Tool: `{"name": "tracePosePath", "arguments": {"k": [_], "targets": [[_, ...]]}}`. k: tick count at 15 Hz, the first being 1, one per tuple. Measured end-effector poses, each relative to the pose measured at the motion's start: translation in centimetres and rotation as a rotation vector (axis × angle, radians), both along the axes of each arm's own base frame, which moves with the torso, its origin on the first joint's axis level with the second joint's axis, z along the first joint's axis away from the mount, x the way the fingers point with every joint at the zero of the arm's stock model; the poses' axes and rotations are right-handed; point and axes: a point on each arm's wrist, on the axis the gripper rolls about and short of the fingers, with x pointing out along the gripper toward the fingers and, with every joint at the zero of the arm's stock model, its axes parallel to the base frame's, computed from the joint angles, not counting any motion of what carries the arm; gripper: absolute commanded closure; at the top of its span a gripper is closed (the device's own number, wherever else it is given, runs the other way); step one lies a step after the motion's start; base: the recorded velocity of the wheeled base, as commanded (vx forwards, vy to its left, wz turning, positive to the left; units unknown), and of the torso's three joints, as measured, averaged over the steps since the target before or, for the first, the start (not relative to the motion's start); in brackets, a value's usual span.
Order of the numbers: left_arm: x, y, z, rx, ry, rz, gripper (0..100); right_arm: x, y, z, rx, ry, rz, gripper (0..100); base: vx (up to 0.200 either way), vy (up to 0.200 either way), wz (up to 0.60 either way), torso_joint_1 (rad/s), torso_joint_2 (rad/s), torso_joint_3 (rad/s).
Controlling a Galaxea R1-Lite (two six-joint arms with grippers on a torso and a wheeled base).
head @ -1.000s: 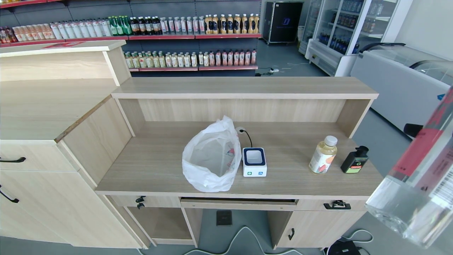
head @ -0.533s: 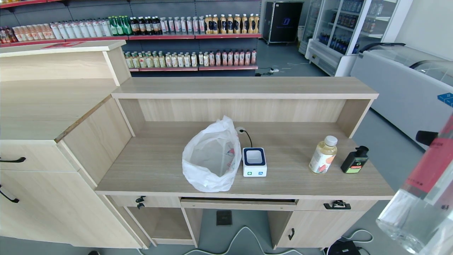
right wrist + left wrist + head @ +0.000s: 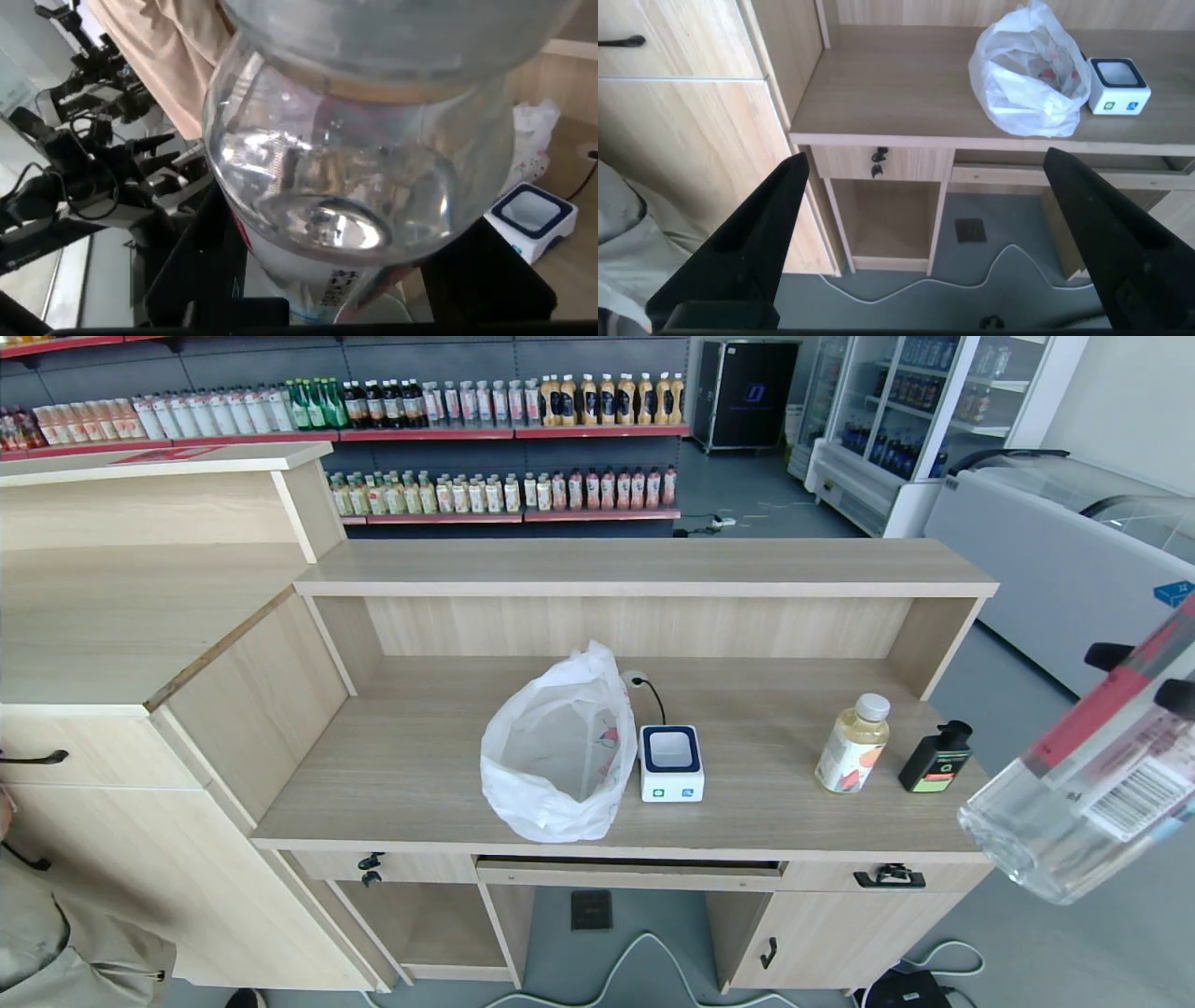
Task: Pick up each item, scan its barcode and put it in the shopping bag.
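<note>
Light wooden checkout counter (image 3: 411, 756), red shelves of bottled drinks (image 3: 420, 433) behind, glass-door fridges (image 3: 896, 392), chest freezer (image 3: 1055, 551), grey floor (image 3: 747, 490)

Clear glossy plastic bottle (image 3: 1060, 817) I hold, crinkled translucent plastic shopping bag (image 3: 551, 761), matt wood-grain counter (image 3: 766, 807), smooth plastic scanner (image 3: 670, 786)

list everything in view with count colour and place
counter: 1, light wood, centre
shopping bag: 1, white, open, mid-counter
scanner: 1, white with dark top, beside the bag's right
juice bottle: 1, pale yellow, upright, counter's right
black bottle: 1, black, right of the juice bottle
water bottle: 1, clear, red label, tilted in air past the counter's right end
drinks: many, mixed colours, shelves behind
left gripper: 1, black, open, low, before the counter
right gripper: 1, black, shut on the water bottle
</note>
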Motion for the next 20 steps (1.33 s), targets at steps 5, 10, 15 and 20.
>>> {"name": "tracePosePath", "arguments": {"k": [5,10,15,20], "targets": [[0.0,0.0,0.0,0.0,0.0,0.0,0,2.7,-6.2,-2.8,-0.204,-0.155,-0.394,100,0.0,0.0,0.0,0.0,0.0,0.0],[0.0,0.0,0.0,0.0,0.0,0.0,0,5.2,-11.7,-6.0,-0.653,-0.241,-0.792,100,0.0,0.0,0.0,0.0,0.0,0.0],[0.0,0.0,0.0,0.0,0.0,0.0,0,7.3,-14.2,-6.8,-0.975,-0.187,-1.005,100,0.0,0.0,0.0,0.0,0.0,0.0],[0.0,0.0,0.0,0.0,0.0,0.0,0,7.2,-13.9,-6.6,-1.042,-0.337,-0.897,100,0.0,0.0,0.0,0.0,0.0,0.0]]}}
